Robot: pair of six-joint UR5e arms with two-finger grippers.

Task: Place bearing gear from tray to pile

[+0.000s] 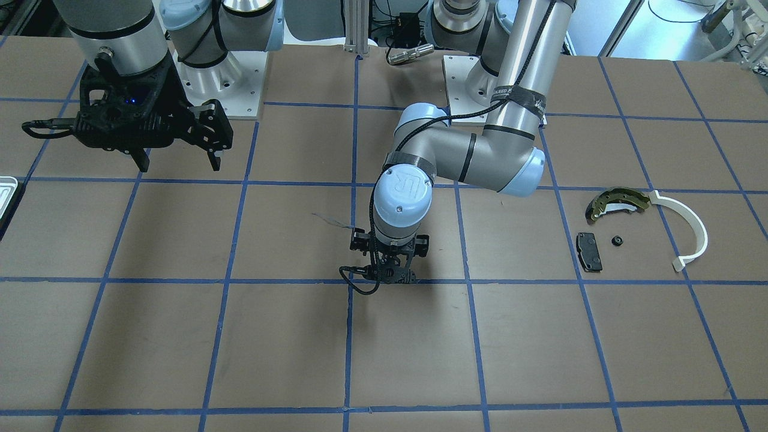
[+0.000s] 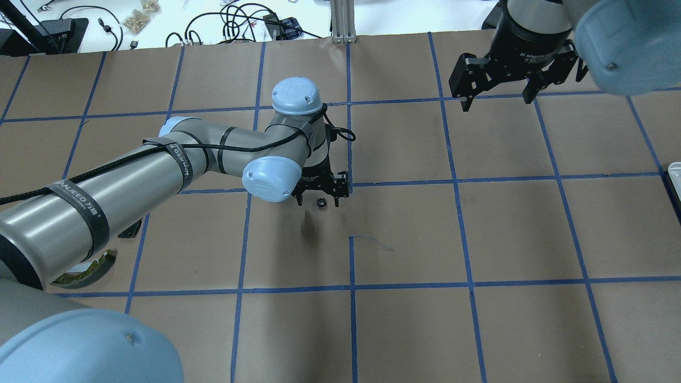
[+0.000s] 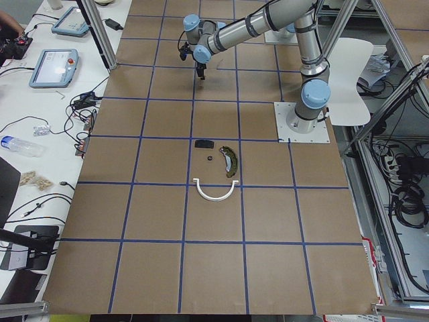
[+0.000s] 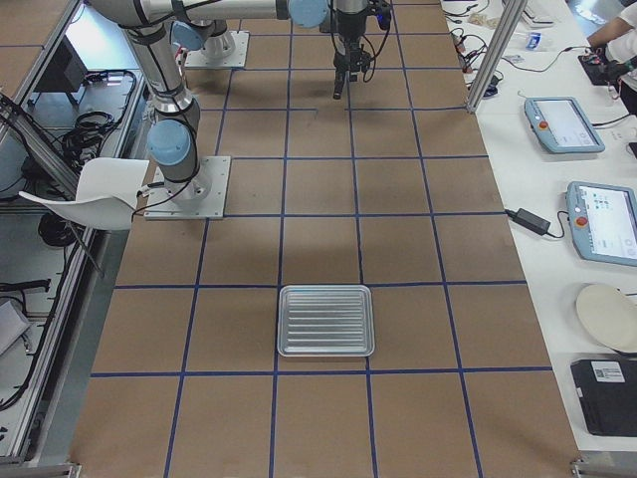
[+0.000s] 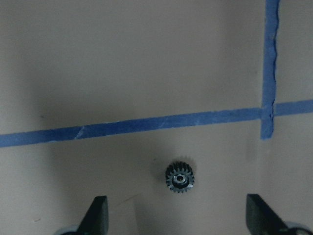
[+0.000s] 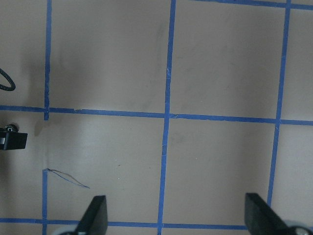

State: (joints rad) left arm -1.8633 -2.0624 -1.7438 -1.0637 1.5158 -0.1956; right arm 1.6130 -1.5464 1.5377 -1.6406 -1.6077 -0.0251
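Brown paper crossed with blue tape covers the table (image 1: 180, 348). Near its middle the small black bearing gear (image 5: 179, 177) lies flat on the paper, just beside a tape line. The left gripper (image 2: 318, 204) hangs low over it, fingers spread wide on either side of the gear and touching nothing. The tray (image 4: 325, 291) sits well apart toward the robot's right end, bare ribbed metal. At the other end is the pile (image 3: 218, 164): an olive-gold brake shoe (image 1: 618, 200), a white half-ring (image 1: 691, 231), a black pad (image 1: 589, 251) and a small dark round part (image 1: 616, 241). The right gripper (image 2: 497, 102) hovers high, wide open and empty.
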